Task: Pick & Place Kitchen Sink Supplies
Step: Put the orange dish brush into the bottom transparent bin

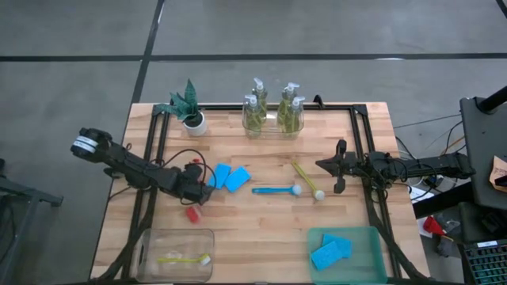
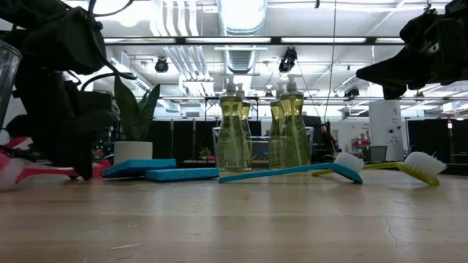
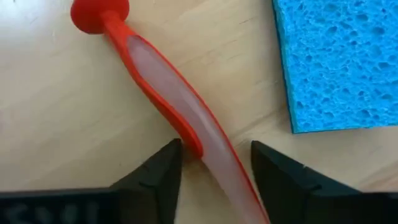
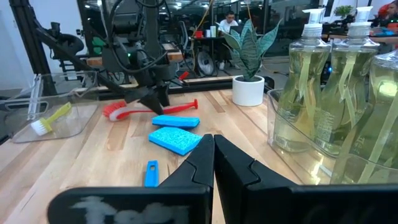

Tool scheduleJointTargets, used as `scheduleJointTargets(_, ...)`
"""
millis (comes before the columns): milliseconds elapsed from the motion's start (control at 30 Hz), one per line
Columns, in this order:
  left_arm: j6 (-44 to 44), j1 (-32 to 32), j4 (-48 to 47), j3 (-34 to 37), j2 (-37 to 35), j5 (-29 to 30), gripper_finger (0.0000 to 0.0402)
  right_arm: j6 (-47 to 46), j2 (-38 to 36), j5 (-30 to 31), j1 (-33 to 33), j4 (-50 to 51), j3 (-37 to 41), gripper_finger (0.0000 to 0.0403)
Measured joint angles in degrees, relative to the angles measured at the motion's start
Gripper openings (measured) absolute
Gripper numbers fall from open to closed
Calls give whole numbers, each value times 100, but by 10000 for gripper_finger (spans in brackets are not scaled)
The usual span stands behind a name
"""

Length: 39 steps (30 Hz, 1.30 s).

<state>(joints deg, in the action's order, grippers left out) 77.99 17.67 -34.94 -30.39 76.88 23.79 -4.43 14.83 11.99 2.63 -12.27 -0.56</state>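
left gripper astride the red brush on the table

the left gripper (image 1: 192, 192) is down at the wooden table (image 1: 261, 237), left of centre. its jaws stand partly apart on either side of the handle of the red brush (image 3: 165, 93), which lies flat on the wood; the wrist view shows a sliver of space on one side, so a firm clamp cannot be told. just beside it lie two blue sponges (image 1: 230, 176), touching each other.

the right gripper (image 1: 339, 166) hovers above the table on the right side, jaws pressed together and carrying nothing.

between the two arms lies the blue brush (image 1: 276, 190), its white head pointing right, and just beside that head lies the yellow brush (image 1: 307, 180), set at a slant.

at the back edge, four soap bottles (image 1: 272, 109) of yellow-green liquid stand upright together in a clear bin (image 2: 262, 150). left of them stands a small plant (image 1: 187, 105) in a white pot.

at the front left, a clear tray (image 1: 176, 255) holds another yellow brush (image 1: 184, 258). at the front right, a green tray (image 1: 348, 236) holds two more blue sponges (image 1: 331, 252).
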Motion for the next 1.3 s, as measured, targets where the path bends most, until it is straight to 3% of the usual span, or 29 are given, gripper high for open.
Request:
scheduleJointTargets(233,-606,-4,-22,-85,-7,-84,40,7,-4,-1,0,2,0,9)
scheduleJointTargets(533,-892,-2,-503,-464,-7,-462,50,7,-4,-2,2,2,0,9)
scheduleJointTargets(933,-1521,139,-2245,-2160,-22,-489,47,0,-2,0,0,0,0,9)
scheduleJointTargets(1133,-1480,659,-3012,-2926,-33,-489,43,7,-2,-2,0,0,0,9)
scheduleJointTargets(1300,-999,1427,-3120,-3329,-33,-531,47,5,2,-1,2,1,0,9)
